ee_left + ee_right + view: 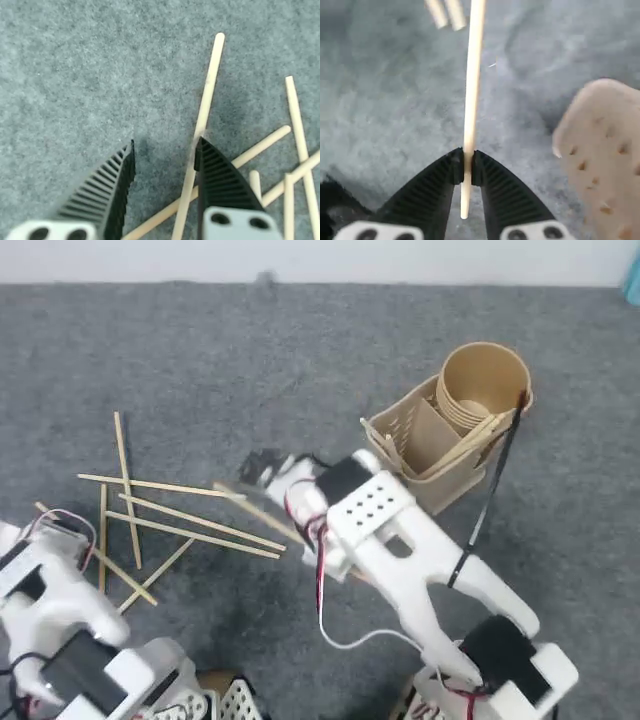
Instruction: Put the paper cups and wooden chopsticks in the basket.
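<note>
The tan basket (pixel 425 462) stands at the back right with stacked paper cups (pixel 483 388) and a few chopsticks inside. My right gripper (pixel 466 161) is shut on one wooden chopstick (pixel 472 95), held low over the grey carpet just left of the basket; from above this gripper (pixel 264 470) sits at the chopstick's (pixel 250 503) near end. Several more chopsticks (pixel 190 530) lie scattered on the left. My left gripper (pixel 166 145) hangs open over that pile, one chopstick (pixel 206 110) running beside a fingertip (pixel 201 146).
A corner of the basket (pixel 600 150) lies close beside my right gripper. The left arm's white body (pixel 45 600) fills the near left corner. A black cable (pixel 490 490) sticks up from the right arm's forearm, in front of the basket's rim.
</note>
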`<state>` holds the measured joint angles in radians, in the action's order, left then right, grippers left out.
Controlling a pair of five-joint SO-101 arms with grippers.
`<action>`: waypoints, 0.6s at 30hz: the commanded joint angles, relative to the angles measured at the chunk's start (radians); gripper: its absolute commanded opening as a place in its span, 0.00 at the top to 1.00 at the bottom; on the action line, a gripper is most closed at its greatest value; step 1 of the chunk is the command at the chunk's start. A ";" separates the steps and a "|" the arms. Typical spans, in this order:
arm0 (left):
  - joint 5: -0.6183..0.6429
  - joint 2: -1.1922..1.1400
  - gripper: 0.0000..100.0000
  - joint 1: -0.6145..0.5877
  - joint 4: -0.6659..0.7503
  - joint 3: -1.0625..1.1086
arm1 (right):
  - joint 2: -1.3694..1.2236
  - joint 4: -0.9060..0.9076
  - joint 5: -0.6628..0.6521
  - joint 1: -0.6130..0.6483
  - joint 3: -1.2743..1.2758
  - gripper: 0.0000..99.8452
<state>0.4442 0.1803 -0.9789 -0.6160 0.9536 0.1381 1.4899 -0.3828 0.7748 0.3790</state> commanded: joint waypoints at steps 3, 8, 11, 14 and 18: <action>0.008 0.002 0.82 -0.005 -0.005 -0.036 | 0.041 -0.062 -0.051 0.018 0.061 0.99; 0.008 0.002 0.82 -0.005 -0.005 -0.036 | -0.053 -0.096 -0.048 -0.035 0.060 0.84; 0.008 0.002 0.82 -0.005 -0.005 -0.036 | -0.093 -0.125 -0.048 -0.047 0.026 0.82; 0.008 0.002 0.82 -0.005 -0.005 -0.036 | -0.105 -0.131 -0.021 -0.027 -0.048 0.84; 0.008 0.002 0.82 -0.005 -0.005 -0.036 | -0.116 -0.159 0.103 0.047 -0.180 0.87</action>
<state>0.4442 0.1803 -0.9789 -0.6160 0.9536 0.0215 1.3702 -0.3445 0.7718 0.3237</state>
